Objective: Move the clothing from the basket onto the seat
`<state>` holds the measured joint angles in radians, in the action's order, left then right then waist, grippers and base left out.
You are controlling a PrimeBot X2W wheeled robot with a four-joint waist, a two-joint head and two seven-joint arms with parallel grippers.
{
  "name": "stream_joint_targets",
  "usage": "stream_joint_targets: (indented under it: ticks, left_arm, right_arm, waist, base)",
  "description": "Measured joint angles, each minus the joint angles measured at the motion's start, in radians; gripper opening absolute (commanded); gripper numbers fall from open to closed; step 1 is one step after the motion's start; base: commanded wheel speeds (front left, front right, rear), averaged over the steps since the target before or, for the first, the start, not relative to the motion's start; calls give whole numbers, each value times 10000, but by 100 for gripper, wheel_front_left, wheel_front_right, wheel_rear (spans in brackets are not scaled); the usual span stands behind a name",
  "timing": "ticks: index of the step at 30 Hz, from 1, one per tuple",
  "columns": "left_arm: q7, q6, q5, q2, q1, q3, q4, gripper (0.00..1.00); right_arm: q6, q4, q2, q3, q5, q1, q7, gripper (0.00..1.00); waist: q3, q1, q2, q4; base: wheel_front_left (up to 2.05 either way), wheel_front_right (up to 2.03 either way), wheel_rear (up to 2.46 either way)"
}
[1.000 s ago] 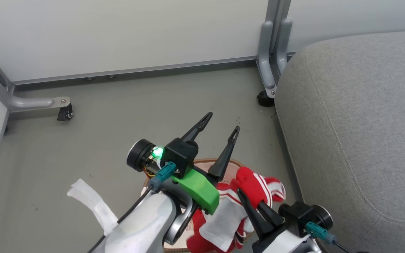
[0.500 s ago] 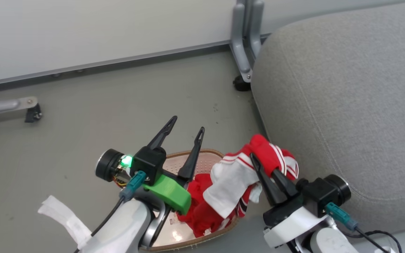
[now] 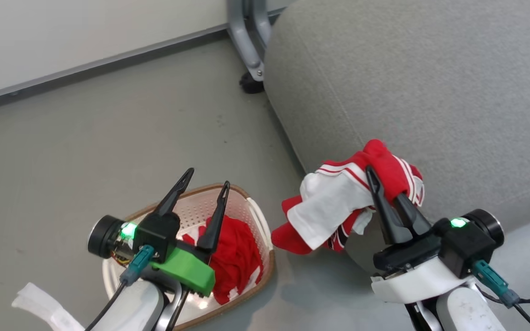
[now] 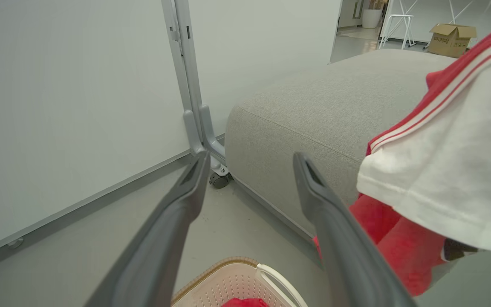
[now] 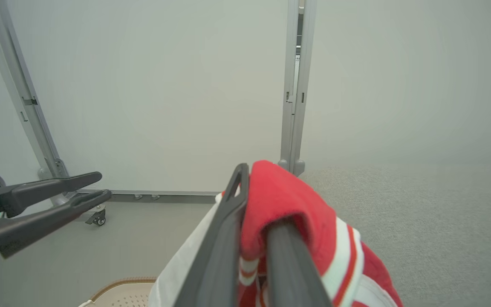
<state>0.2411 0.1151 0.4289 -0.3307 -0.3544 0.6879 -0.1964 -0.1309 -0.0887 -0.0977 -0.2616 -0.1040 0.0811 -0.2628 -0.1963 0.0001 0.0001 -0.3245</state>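
The right gripper (image 3: 381, 186) is clamped on a fold of the red-and-white garment (image 3: 334, 207) and holds it in the air, clear of the basket (image 3: 191, 212) and right beside the rounded front corner of the grey seat (image 3: 407, 82). Its lower end dangles over the floor (image 3: 108, 138) between the two, and whether the cloth brushes the seat's side I cannot tell. My read is that this piece is out of the basket but not delivered: it has to go up over the cushion top and be let go. There's more to do as well, because a second red garment (image 3: 235, 257) lies bunched in the basket, so at least one more trip looks likely. The left gripper (image 3: 208, 177) hovers over the basket with its fingers apart and nothing between them. The head view gives that whole layout. The right wrist view gives the grip itself, with the red fold wedged between the two fingers, draped over one tip, and the seat top spreading out beyond on the right. The left wrist view adds the white panel hanging in front of the seat's side, a corner of the basket below, and a cardboard box (image 4: 450, 33) far off behind the seat.
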Motion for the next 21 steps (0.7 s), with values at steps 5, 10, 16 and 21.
stream_joint_targets:
  ticks: [5, 10, 16, 21]
  left_arm:
    - [157, 42, -17, -217, 355, -184, 67, 100]
    - [182, -71, -219, -635, 783, -313, 612, 100]
    - [209, -435, -633, -1097, 1264, -199, 1534, 100]
    - [213, -838, -1162, -1499, 1381, 232, 2130, 100]
  right_arm:
    - [0, -433, 192, 393, 65, -302, 2, 0]
    - [0, -959, 217, 922, 188, -470, 2, 0]
    - [-2, -1536, -33, 1624, -71, 199, 2, 0]
    - [0, -1774, -681, 2560, -460, 1612, 0, 0]
  waist:
    - [-236, 0, 0, -670]
    - [-490, 0, 0, -1300]
    - [-1036, 0, 0, -1765]
    - [-1637, 0, 0, -1797]
  base:
    - [0, 0, 0]
    - [0, 0, 0]
    - [0, 0, 0]
    - [0, 0, 0]
